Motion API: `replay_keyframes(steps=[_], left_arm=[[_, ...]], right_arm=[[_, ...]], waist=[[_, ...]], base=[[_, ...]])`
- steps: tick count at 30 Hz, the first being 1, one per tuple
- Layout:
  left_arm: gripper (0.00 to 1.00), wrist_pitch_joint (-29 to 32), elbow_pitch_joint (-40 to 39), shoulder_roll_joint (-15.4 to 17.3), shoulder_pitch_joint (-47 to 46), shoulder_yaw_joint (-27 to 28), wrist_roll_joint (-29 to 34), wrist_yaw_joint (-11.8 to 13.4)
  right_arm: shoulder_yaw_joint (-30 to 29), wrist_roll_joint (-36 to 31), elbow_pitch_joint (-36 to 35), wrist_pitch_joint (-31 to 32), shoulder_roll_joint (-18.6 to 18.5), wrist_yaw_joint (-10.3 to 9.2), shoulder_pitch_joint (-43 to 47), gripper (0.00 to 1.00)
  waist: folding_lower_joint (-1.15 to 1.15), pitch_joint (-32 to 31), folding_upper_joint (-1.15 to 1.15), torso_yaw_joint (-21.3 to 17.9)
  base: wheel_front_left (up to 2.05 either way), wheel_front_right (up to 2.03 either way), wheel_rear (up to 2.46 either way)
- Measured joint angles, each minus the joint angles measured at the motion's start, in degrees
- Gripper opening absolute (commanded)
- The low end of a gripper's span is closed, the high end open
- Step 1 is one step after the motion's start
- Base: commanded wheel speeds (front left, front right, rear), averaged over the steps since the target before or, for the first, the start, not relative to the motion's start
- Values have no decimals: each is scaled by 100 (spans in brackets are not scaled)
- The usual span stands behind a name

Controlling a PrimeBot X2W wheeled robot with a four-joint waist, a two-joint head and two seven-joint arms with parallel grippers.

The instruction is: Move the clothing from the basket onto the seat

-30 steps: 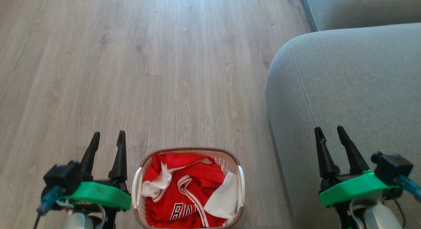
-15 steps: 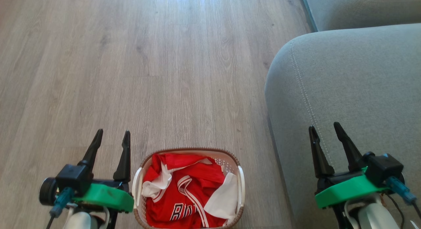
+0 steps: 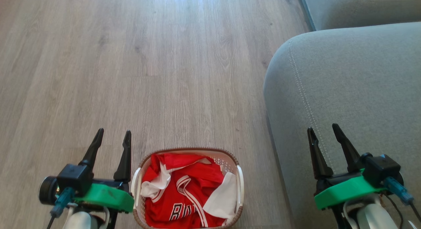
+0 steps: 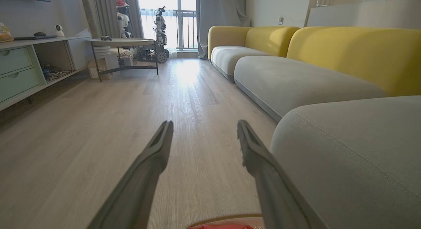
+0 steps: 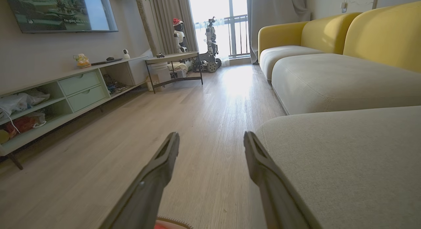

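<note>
The wood-plank floor [image 3: 164, 74] takes up most of the head view, pale and bare ahead of the robot. The grey-green seat [image 3: 355, 84] lies on the right, its rounded corner and double seam toward the middle. A second cushion [image 3: 361, 8] lies beyond it at the top right. In the wrist views yellow backrests [image 4: 355, 54] rise behind these cushions.

The basket [image 3: 187, 150] stands on the floor at the bottom centre, just left of the seat and apart from it, its near end cut off by the frame edge. The clothing [image 3: 184, 196] lies crumpled inside the basket, red with white trim, part of the black lettering facing up. None of it is on the seat.

The left pincer [image 3: 113, 131] hangs just left of the basket, beside its white handle, fingers pointing ahead and spread with nothing between them. The left wrist view looks down the room between the two fingers, with the basket's brown rim at the bottom edge.

The right pincer [image 3: 322, 127] shows over the seat near its seam, well right of the basket. Its fingers are likewise spread and empty.
</note>
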Motion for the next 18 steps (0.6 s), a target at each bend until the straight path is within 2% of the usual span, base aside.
replay_keyframes(steps=[6, 12, 18], left_arm=[[100, 0, 1, -1, 0, 1, -5, -1], [100, -1, 56, -1, -125, -2, -69, -1], [100, -1, 250, -1, -402, -4, -108, -41]], right_arm=[[30, 0, -2, 0, -13, 0, -93, 100], [70, 66, -48, 0, -247, 0, -366, 100], [8, 158, -163, -7, -248, 0, -559, 100]], waist=[[0, 85, 0, -64], [0, 343, 0, -168], [0, 650, 0, -285]], base=[[0, 0, 0], [0, 0, 0], [0, 0, 0]])
